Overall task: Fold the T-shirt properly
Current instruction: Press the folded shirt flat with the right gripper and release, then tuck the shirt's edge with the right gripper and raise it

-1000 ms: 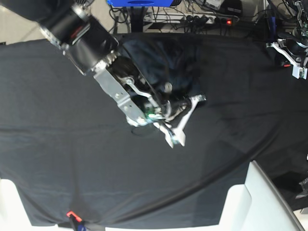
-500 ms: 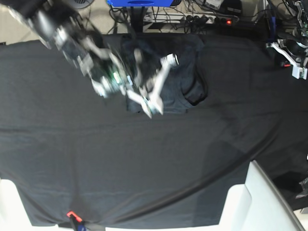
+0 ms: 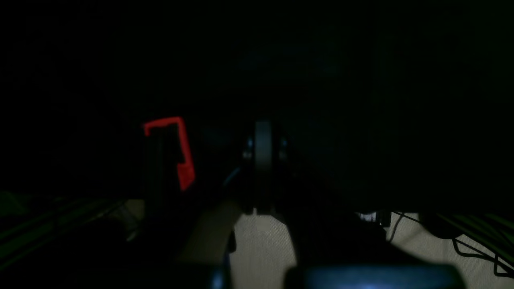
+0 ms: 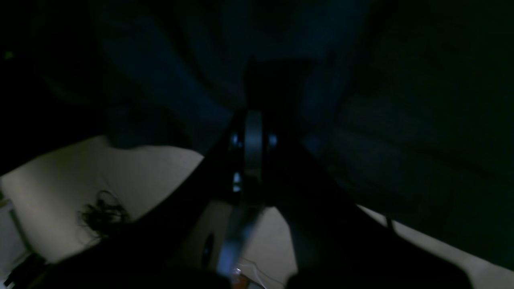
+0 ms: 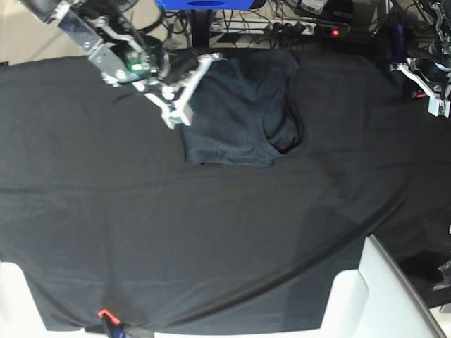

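Slate-blue T-shirt (image 5: 232,116) lies folded into a compact block at the far middle of the tablecloth (image 5: 106,232). We've pulled our right gripper (image 5: 184,88) off it, back to its far-left corner, jaws closed and empty. Left gripper (image 5: 425,86) waits shut, far right. Fold looks nearly finished.

Both wrist views are coming out nearly black. In the left wrist view, only a red clip (image 3: 176,150) and some cables (image 3: 461,237) are showing; the left gripper (image 3: 263,160) is reading as a dim silhouette. The right gripper (image 5: 180,98) is overlapping the T-shirt (image 5: 239,113) at its left edge, hiding it there. The tablecloth (image 5: 106,232) is running off frame on both sides.
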You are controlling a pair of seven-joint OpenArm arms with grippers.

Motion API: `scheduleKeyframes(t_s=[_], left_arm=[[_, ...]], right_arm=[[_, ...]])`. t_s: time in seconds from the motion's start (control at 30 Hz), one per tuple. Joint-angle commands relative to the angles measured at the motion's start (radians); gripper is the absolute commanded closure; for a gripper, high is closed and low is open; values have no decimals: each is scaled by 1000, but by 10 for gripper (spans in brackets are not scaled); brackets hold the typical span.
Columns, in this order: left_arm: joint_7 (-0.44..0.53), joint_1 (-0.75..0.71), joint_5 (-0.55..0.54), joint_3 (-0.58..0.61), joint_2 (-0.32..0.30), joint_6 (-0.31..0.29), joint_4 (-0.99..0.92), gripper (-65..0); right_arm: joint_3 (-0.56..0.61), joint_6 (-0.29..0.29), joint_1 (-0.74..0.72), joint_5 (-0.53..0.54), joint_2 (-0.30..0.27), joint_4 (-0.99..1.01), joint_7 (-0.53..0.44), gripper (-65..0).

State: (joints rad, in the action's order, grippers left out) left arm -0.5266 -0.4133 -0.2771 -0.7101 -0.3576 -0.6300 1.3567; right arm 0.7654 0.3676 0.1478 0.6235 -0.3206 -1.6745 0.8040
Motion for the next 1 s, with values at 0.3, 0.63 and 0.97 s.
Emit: scheduleKeyframes(t_s=[0.3, 0.63, 0.97], left_arm=[[16, -8, -11, -7, -22, -6, 13, 0], [16, -8, -11, -7, -22, -6, 13, 0], [18, -9, -11, -7, -22, -6, 13, 0]], right_arm=[[-85, 21, 40, 2, -44, -45, -5, -3], [-71, 115, -70, 3, 48, -206, 124, -3], [-33, -25, -316, 3, 191, 216, 24, -3]])
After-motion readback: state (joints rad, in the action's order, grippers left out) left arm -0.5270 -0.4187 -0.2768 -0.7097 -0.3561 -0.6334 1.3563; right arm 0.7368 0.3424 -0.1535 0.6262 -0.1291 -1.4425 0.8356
